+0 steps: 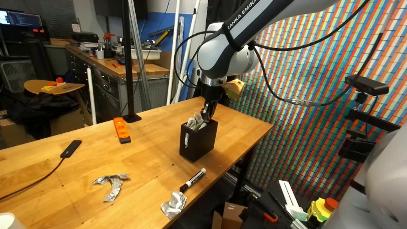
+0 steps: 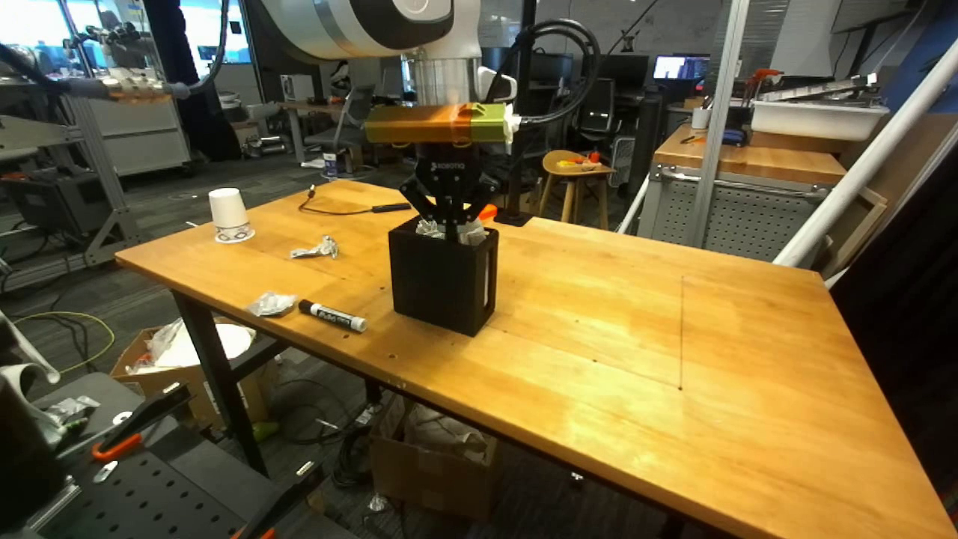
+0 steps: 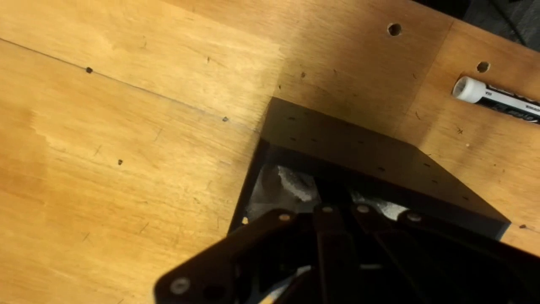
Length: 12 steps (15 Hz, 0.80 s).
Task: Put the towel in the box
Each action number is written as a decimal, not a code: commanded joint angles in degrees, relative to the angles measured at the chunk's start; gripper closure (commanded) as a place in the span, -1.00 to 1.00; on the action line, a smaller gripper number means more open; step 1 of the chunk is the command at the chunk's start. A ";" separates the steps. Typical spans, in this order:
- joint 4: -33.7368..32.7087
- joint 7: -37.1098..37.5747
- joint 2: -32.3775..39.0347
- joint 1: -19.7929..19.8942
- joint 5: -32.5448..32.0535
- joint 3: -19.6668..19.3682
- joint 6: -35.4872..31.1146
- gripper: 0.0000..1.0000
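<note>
The black box (image 1: pixel 194 143) stands upright on the wooden table in both exterior views. Crumpled inside it is the white towel (image 1: pixel 191 123), with some folds poking above the rim. My gripper (image 2: pixel 451 233) points straight down into the box's open top, its jaws shut and their tips below the rim. In the wrist view, the towel (image 3: pixel 270 190) shows on both sides of the dark fingers (image 3: pixel 331 192). The fingers look pressed together, though the very tips are too dark to make out. The lower part of the towel is hidden by the box walls.
A marker (image 1: pixel 193 180) and a crumpled foil piece (image 1: pixel 174 204) lie near the table edge. Another foil piece (image 1: pixel 114 186), an orange level (image 1: pixel 121 129), a cabled black device (image 1: pixel 70 149) and a paper cup (image 2: pixel 228 215) are farther off. A black post's base (image 1: pixel 132 118) stands at the far edge.
</note>
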<state>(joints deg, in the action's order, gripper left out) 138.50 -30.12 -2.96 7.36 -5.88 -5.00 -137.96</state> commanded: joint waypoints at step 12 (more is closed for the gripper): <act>-0.96 0.33 -2.13 -2.94 2.33 0.23 -0.93 1.00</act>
<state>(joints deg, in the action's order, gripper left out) 137.99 -30.13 -4.00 5.50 -4.10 -4.81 -138.73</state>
